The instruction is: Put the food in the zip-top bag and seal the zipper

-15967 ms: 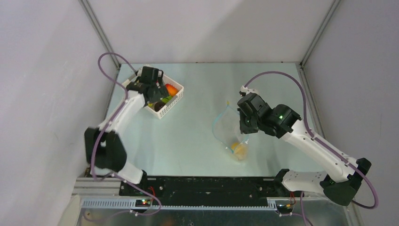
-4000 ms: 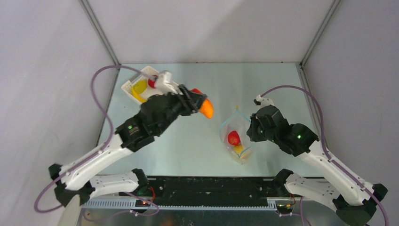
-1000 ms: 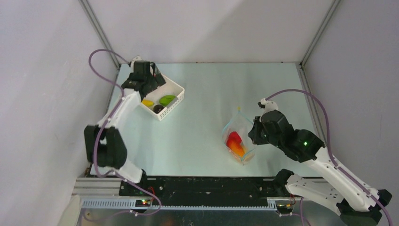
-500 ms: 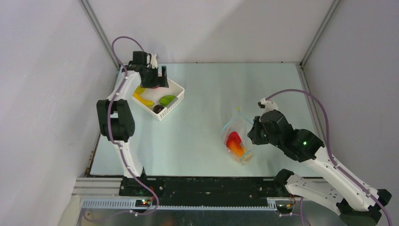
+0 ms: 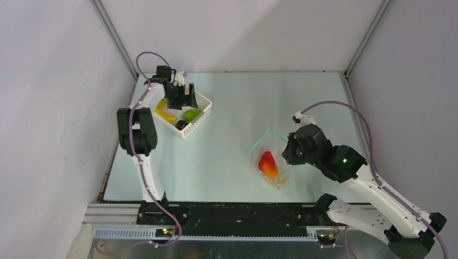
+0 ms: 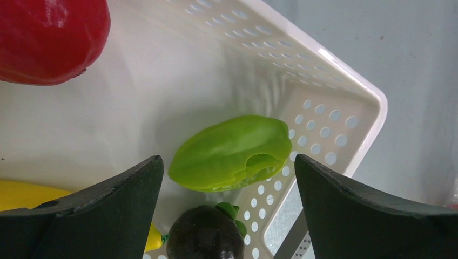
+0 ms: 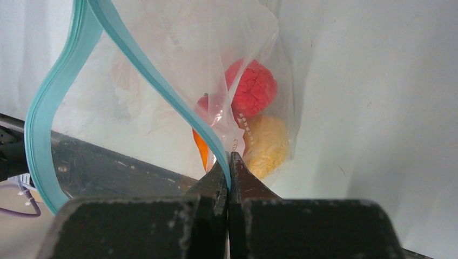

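The clear zip-top bag [image 5: 270, 156] stands open right of centre, with red, orange and yellow food [image 5: 268, 163] inside. My right gripper [image 5: 289, 152] is shut on its light blue zipper [image 7: 162, 86] and holds the mouth open; the red fruit [image 7: 251, 86] and yellow piece [image 7: 268, 145] show through the plastic. My left gripper [image 5: 183, 97] is open and empty over the white basket [image 5: 201, 116]. Between its fingers lie a green pepper [image 6: 232, 152] and a dark purple fruit [image 6: 205, 236], with a red fruit [image 6: 48, 38] and a yellow piece [image 6: 21, 194] beside them.
The white basket's perforated wall [image 6: 324, 108] sits close under the left fingers. The enclosure's left wall and metal frame post [image 5: 116, 40] stand just behind the basket. The black base rail [image 5: 232, 213] runs along the near edge.
My left arm has swung a little right and down over the basket, its gripper now above the green pepper. The bag and my right gripper have shifted slightly left.
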Controlling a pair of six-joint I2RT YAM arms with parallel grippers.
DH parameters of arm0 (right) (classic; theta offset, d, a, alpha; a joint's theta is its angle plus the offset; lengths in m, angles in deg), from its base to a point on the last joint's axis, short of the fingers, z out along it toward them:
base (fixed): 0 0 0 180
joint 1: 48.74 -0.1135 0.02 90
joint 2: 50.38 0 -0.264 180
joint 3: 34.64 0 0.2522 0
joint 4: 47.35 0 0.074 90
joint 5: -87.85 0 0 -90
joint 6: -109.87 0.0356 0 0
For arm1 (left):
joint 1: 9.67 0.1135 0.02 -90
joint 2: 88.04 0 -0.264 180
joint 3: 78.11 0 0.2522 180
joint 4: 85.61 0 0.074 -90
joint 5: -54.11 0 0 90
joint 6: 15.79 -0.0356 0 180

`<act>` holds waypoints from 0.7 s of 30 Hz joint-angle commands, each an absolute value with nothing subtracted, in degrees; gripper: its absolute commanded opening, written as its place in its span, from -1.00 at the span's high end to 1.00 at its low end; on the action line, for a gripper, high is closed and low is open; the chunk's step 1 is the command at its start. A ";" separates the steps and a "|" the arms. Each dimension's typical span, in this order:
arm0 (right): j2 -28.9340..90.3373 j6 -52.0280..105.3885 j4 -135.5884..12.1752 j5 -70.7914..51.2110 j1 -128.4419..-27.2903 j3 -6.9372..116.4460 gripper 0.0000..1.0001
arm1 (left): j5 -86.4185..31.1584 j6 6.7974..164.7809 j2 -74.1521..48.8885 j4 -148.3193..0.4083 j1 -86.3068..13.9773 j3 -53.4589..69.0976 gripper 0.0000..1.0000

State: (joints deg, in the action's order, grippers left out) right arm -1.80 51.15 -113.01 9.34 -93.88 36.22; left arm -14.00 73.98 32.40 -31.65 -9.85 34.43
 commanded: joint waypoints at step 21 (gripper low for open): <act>-0.26 52.07 -111.61 8.93 -93.68 36.84 1.00 | -6.09 77.03 36.26 -34.35 -9.84 32.64 -0.65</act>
State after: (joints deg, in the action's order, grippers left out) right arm -0.86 51.35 -113.01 8.97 -93.86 36.22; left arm -9.65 75.84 35.73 -31.91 -9.85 33.91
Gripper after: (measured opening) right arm 0.009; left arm 0.838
